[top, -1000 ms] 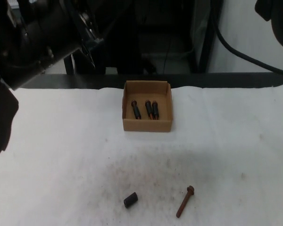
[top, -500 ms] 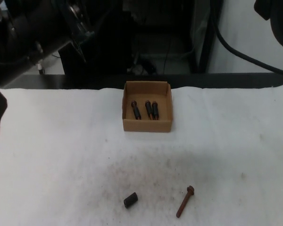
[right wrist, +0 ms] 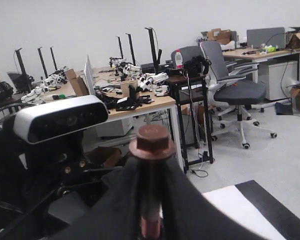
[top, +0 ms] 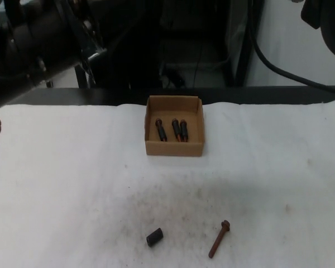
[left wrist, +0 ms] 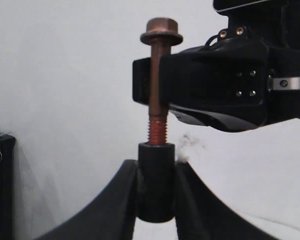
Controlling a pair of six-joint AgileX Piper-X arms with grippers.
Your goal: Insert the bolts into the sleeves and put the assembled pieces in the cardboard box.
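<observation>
No legible text or numbers. The cardboard box walls are plain, nothing readable on the bolt head.

The bolt is copper-brown, the sleeve black, the cardboard box tan, the cloth white.

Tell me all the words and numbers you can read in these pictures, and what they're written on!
No words or numbers can be read here.
Cardboard box: plain sides, no print.
Bolt: any marks on its head are too blurred to read.
Sleeve: plain black, nothing written.
Bottle: any label is too small to read.
</observation>
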